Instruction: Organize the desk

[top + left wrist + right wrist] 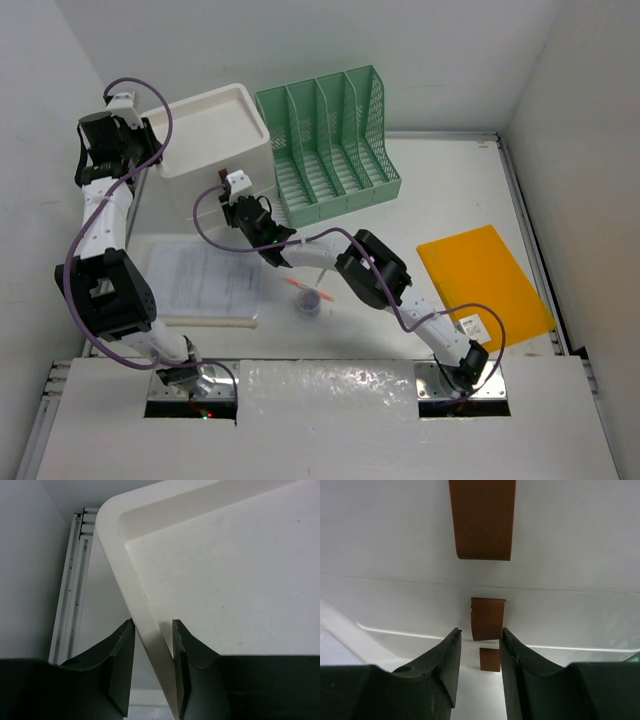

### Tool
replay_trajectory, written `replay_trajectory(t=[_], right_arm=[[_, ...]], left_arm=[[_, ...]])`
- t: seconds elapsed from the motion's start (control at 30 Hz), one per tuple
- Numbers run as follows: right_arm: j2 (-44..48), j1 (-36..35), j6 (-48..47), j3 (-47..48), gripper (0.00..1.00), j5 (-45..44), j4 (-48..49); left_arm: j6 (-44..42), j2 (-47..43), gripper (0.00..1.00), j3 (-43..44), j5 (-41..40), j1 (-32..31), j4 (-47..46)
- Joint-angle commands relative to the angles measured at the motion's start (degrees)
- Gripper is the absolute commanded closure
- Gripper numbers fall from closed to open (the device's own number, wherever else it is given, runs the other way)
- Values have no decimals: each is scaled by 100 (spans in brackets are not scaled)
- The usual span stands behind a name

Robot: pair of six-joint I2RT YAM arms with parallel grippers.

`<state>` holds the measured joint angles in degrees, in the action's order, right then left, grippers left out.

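Observation:
On the white desk (450, 190), a white three-drawer box (210, 130) stands at the back left. My left gripper (140, 140) is at its left top edge. The left wrist view shows the box's rim (145, 600) pinched between the fingers of that gripper (152, 625). My right gripper (238, 202) is at the drawer front. In its wrist view it (480, 630) stands open, its fingertips either side of the middle brown handle (487, 615), with a gap on the left. Another handle (482, 517) sits above and a third (490, 660) below.
A green mesh file rack (330, 145) stands right of the box. An orange folder (480, 285) lies at the right. Printed papers (205, 280) lie at the left front. A pink pen (300, 285) and a small purple object (311, 301) lie mid-desk, under the right arm.

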<state>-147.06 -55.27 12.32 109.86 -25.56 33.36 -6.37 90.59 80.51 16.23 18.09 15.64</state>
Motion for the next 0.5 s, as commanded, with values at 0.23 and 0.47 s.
replay_trajectory(t=[0.23, 0.47], right_arm=[[213, 200, -265, 536, 67, -239, 838], [152, 183, -414, 791, 93, -379, 750]], left_arm=[[-40, -129, 85, -246, 1357, -209, 1099], [-22, -103, 85, -246, 1348, -209, 1090]])
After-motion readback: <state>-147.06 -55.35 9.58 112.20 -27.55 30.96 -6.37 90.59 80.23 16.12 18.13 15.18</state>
